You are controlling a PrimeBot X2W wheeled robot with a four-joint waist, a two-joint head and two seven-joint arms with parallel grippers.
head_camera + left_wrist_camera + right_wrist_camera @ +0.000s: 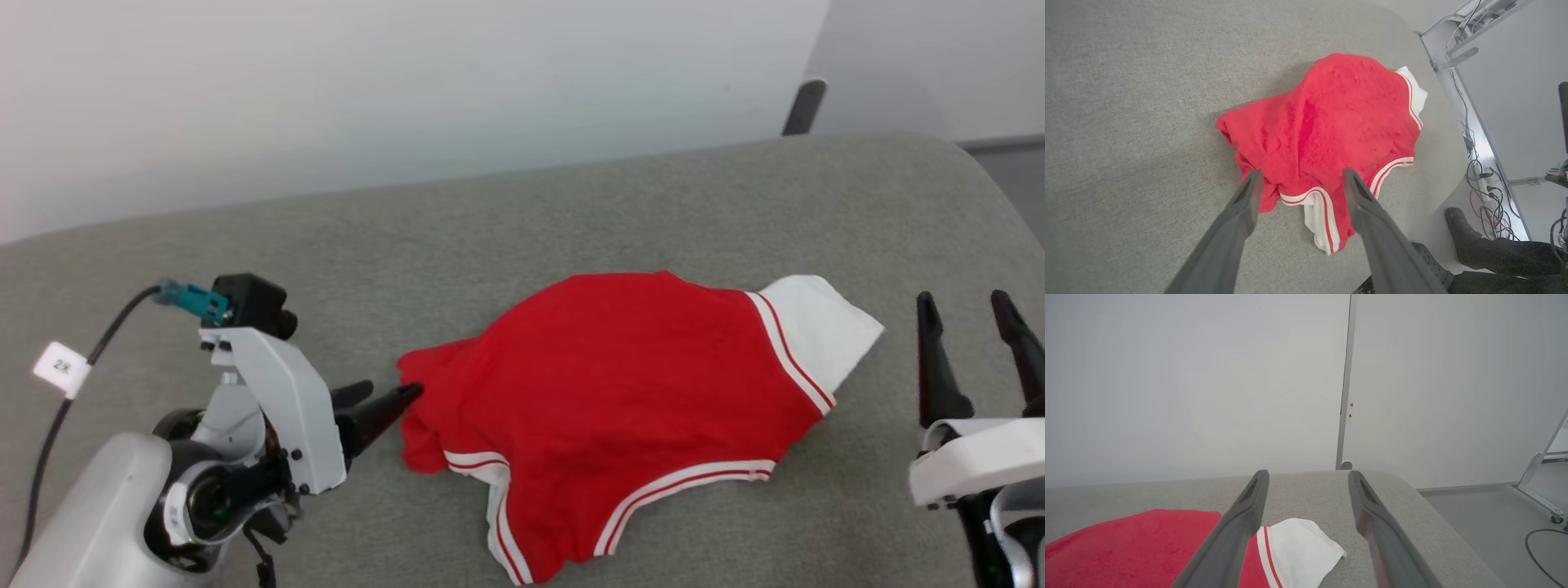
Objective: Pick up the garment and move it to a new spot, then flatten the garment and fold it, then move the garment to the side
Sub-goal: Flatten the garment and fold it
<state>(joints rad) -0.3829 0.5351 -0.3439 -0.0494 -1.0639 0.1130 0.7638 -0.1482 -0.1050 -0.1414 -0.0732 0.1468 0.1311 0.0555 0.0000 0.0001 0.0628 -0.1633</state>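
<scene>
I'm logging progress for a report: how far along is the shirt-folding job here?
Nothing looks done: the garment lies rumpled on the grey surface, neither flat nor folded. In hand: the left gripper, fingers open, hovers well above its left edge, seemingly about to grasp. The right gripper is open, apart. Left: lifting, moving, flattening, folding, setting aside.

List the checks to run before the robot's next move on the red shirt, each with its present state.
1. Left claw open: ok, jaws apart.
2. Left claw at garment edge: not yet, tips still well above it.
3. Cloth deep enough between them to pinch: not yet.
4. Right claw open, clear of garment: ok.
5. Garment lying flat: not ok, bunched.
6. Bare grey surface for a new spot: ok.
</scene>
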